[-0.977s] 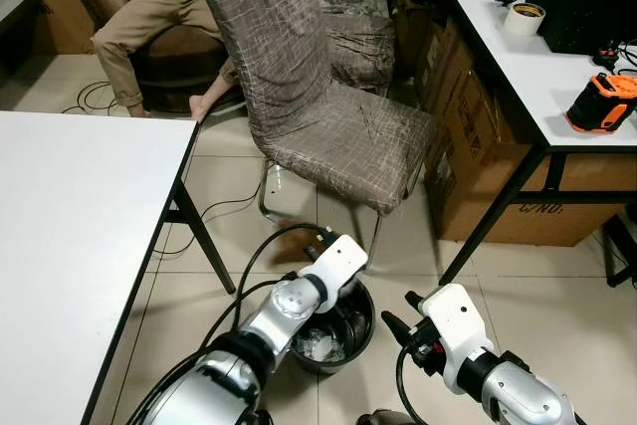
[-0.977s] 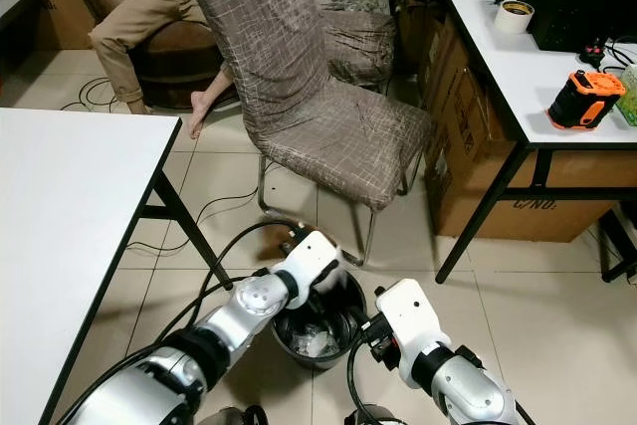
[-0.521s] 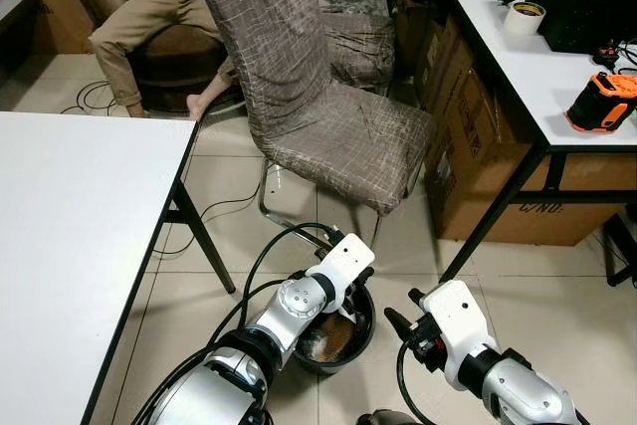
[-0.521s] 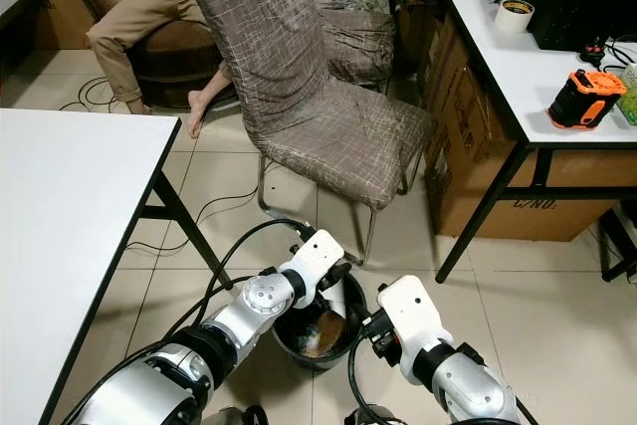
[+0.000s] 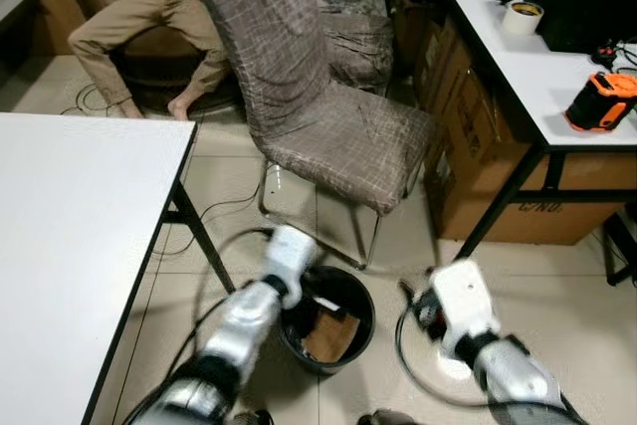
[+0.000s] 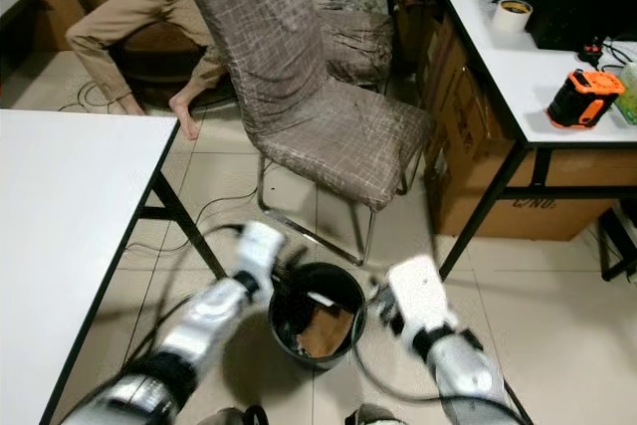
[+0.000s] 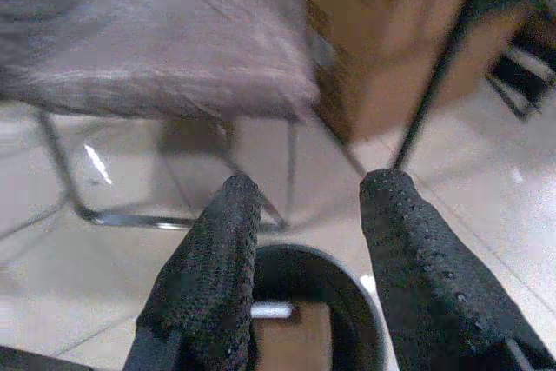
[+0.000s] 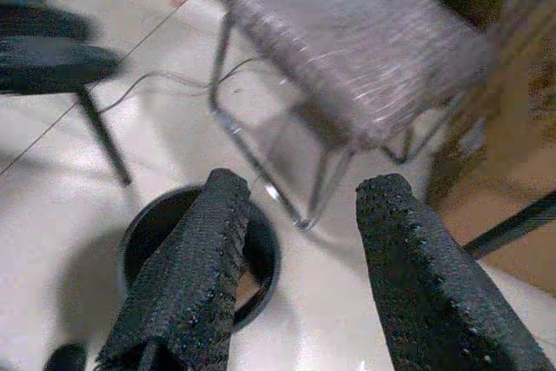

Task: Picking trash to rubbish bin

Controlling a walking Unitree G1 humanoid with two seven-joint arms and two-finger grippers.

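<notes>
Tiled floor (image 5: 557, 276) under black bin (image 5: 328, 318) (cardboard inside, seemingly), both grippers' jaws released, empty.

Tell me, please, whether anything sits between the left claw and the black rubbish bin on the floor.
Nothing visible does. The left claw is open and empty above the rubbish bin, whose mouth is uncovered, with brown trash inside.

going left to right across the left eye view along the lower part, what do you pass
white table → left gripper → round black rubbish bin with brown cardboard piece inside → right gripper → brown cardboard box under the white desk
</notes>
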